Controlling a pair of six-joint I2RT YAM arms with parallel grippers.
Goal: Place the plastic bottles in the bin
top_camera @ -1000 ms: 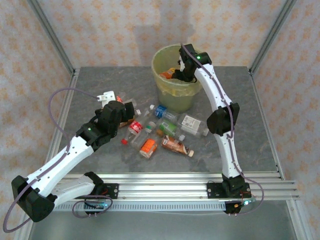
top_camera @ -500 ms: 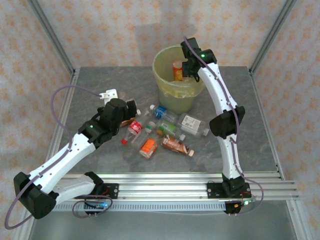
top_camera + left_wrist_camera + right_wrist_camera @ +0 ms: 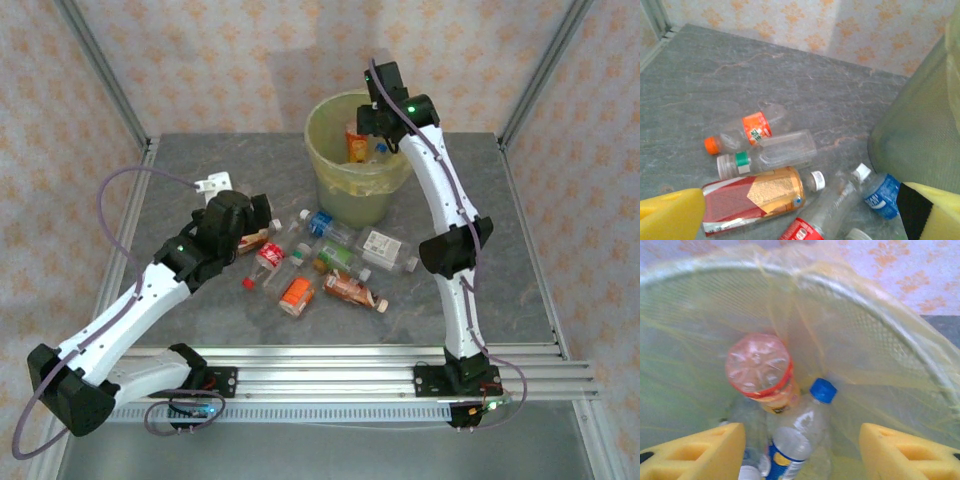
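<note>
Several plastic bottles [image 3: 297, 292], likely light, slick and crushable, on the table [image 3: 520, 290] by the bin [image 3: 360, 200], some inside. Pinch across the labelled middle. Left gripper [image 3: 800, 217] spread wide above them; right gripper [image 3: 800, 450] parted, empty, over the bin.

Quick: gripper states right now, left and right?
Left gripper: open, empty, above loose bottles.
Right gripper: open, empty, over the bin.
</note>
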